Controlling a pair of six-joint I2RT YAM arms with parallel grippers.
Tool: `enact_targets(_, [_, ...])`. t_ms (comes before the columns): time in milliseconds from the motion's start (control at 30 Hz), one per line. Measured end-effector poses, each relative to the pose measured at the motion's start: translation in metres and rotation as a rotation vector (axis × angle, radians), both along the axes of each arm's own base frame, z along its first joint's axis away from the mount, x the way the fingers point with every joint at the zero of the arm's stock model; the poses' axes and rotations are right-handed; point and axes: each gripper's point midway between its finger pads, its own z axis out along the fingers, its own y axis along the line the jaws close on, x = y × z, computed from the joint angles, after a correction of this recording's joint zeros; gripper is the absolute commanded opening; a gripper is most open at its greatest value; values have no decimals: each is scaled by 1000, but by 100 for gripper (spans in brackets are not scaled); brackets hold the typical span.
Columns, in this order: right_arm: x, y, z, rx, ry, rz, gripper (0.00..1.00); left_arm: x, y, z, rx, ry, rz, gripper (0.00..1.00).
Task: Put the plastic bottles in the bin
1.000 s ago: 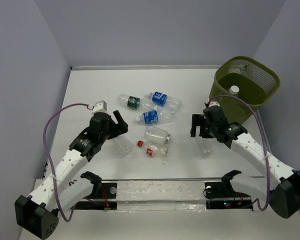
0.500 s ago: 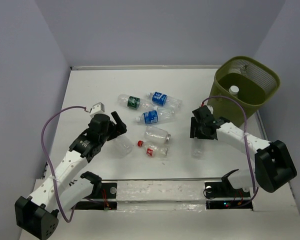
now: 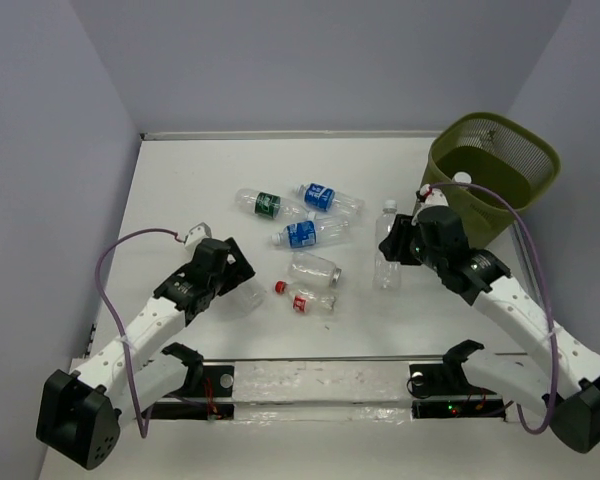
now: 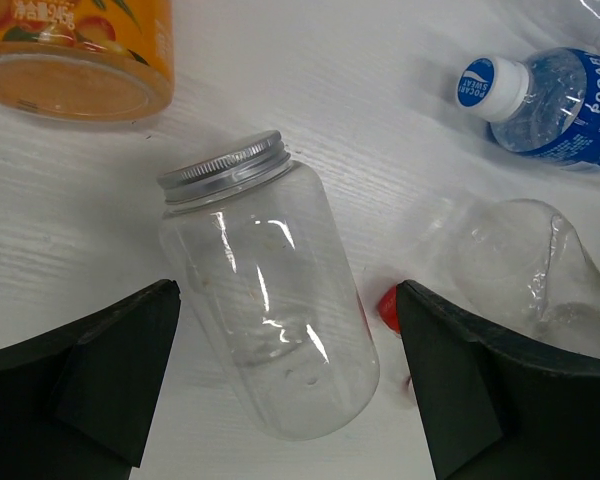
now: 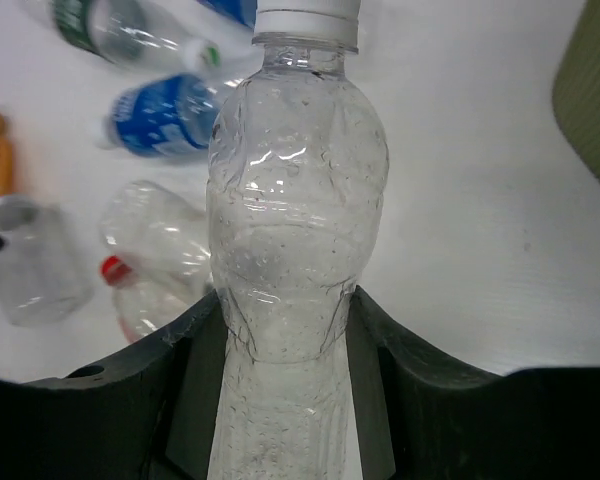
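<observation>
Bin (image 3: 535, 160) stands far right holding a white-capped bottle (image 3: 463, 180), the right gripper (image 5: 285, 340) just left of it pinches an upright clear bottle (image 5: 295, 200), the left gripper (image 4: 285, 390) hangs spread over a jar (image 4: 270, 330) near left, and other bottles (image 3: 302, 233) lie between.

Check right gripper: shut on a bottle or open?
Shut. The right gripper has fingers pressed on both sides of the clear white-capped bottle.

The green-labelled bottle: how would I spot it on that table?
Find the olive wire bin at the far right, then look left to the bottles lying mid-table. The green-labelled bottle is leftmost in the back row; its neighbours wear blue.
</observation>
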Motion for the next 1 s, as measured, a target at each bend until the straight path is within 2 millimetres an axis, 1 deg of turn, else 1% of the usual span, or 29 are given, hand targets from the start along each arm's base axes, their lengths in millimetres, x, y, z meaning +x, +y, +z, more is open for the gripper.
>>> enact_targets(67, [2,12,35,62,-76,45,25,-1,0,-5,3,18,6,99])
enact_targets(133, [7,25,75,119,-164,93,25,-1,0,-7,3,24,10,99])
enact_targets(200, [16,31,113,148,-254,113,24,0,-1,-8,2,27,10,99])
enact_targets(233, [21,32,132,157,-304,115,23,1,-2,-10,3,29,10,99])
enact_targets(267, [26,31,146,156,-342,104,22,1,-2,-12,6,34,12,99])
enact_targets(300, [33,27,168,147,-402,79,21,2,-1,-16,14,41,16,99])
enact_targets(333, [38,23,180,138,-438,56,20,2,-1,-21,23,55,19,99])
enact_targets(400, [53,3,213,78,-546,-43,19,2,1,-30,39,81,25,99])
enact_targets(433, [58,-6,225,52,-584,-90,19,1,1,-32,45,88,27,99])
enact_targets(467, [64,-19,240,16,-627,-149,19,2,1,-34,49,94,29,99])
enact_targets(500, [70,-32,250,-14,-657,-199,19,2,2,-37,51,95,32,99])
enact_targets(533, [77,-52,263,-49,-692,-273,19,3,2,-38,52,94,33,99])
enact_targets(567, [84,-74,271,-85,-713,-350,18,3,2,-39,53,93,35,99])
enact_targets(667, [95,-133,281,-160,-737,-530,19,4,2,-40,54,84,36,99])
enact_targets(700, [99,-157,280,-195,-736,-606,19,5,2,-39,54,79,38,98])
enact_targets(767, [107,-192,275,-240,-723,-707,20,7,3,-39,56,69,43,98])
enact_targets(833, [117,-214,265,-273,-696,-764,30,8,4,-40,59,64,48,98])
enact_targets(867, [121,-223,260,-286,-682,-786,38,8,4,-40,60,62,50,98])
enact_targets(900, [129,-232,249,-303,-654,-806,68,9,4,-40,61,58,53,97])
enact_targets(933, [135,-238,236,-314,-625,-818,81,10,4,-39,59,54,54,95])
enact_targets(967, [139,-239,224,-320,-598,-819,93,11,4,-38,58,47,57,94])
enact_targets(1000, [142,-239,212,-327,-571,-813,99,13,4,-38,57,42,59,91])
